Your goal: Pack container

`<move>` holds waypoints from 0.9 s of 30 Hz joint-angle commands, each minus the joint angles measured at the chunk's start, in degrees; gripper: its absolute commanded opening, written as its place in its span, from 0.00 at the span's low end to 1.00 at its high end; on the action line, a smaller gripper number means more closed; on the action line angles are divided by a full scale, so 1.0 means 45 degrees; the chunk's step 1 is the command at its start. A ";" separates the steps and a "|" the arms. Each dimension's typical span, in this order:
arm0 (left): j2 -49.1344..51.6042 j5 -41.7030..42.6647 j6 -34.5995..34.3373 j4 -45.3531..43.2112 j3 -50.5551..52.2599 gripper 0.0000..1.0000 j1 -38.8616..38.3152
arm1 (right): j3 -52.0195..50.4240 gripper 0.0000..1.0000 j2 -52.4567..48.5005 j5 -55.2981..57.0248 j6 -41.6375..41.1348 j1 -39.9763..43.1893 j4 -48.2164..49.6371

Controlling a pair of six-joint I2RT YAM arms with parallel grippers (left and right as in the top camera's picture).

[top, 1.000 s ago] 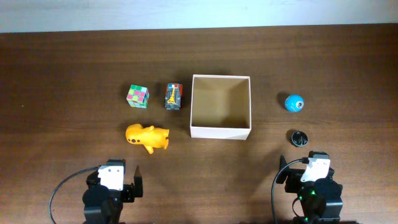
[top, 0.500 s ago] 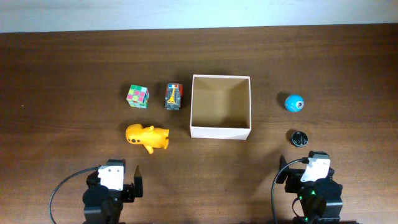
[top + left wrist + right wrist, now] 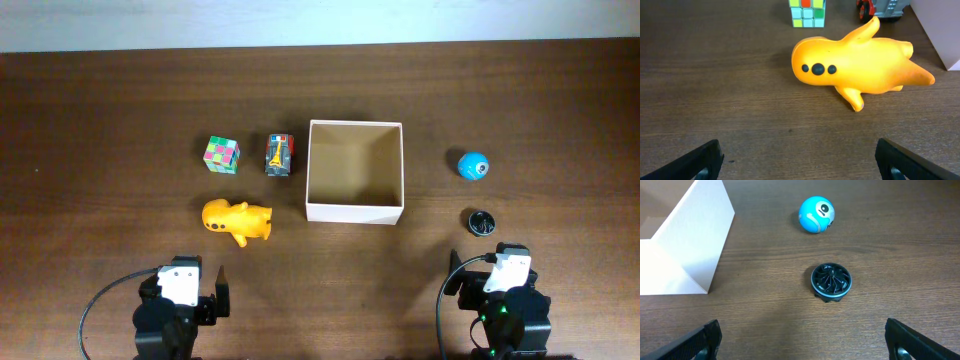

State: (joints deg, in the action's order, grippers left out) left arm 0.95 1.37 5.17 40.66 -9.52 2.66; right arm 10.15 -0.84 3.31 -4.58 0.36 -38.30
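The container (image 3: 354, 212), a square open box with white walls and a tan inside, stands empty at the table's middle; its corner shows in the right wrist view (image 3: 700, 245). Left of it lie a yellow toy animal (image 3: 237, 221) (image 3: 860, 62), a colourful cube (image 3: 222, 154) (image 3: 808, 11) and a small toy vehicle (image 3: 280, 154) (image 3: 882, 7). Right of it lie a blue ball (image 3: 473, 165) (image 3: 816, 215) and a black round disc (image 3: 482, 221) (image 3: 831, 282). My left gripper (image 3: 797, 165) is open and empty, near the front edge before the yellow toy. My right gripper (image 3: 802, 345) is open and empty before the disc.
The dark wooden table (image 3: 120, 110) ends at a pale wall strip along the back (image 3: 320, 20). Both arm bases sit at the front edge, the left (image 3: 180, 310) and the right (image 3: 505, 305).
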 commanded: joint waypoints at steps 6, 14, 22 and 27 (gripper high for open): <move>-0.0136 0.0180 0.0204 -0.0073 0.0068 0.99 0.0019 | -0.0068 0.99 0.0146 -0.0068 -0.0063 0.0102 0.0029; -0.0136 -0.0631 0.0418 0.0044 0.0073 0.99 0.0019 | -0.0068 0.99 0.0146 0.1035 -0.0024 0.0102 0.0029; -0.0136 -0.0709 0.0933 -0.0500 0.0073 0.99 0.0029 | -0.0068 0.98 0.0146 -0.0010 -0.0461 0.0102 0.0933; -0.0136 0.0165 0.0928 -0.2511 0.0068 0.99 0.0029 | -0.0068 0.99 0.0146 -0.2331 -0.0865 0.0102 0.2861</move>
State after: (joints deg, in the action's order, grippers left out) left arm 0.95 -1.28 8.03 32.36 -9.39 2.66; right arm 10.15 -0.84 -0.16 -6.79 0.40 -27.31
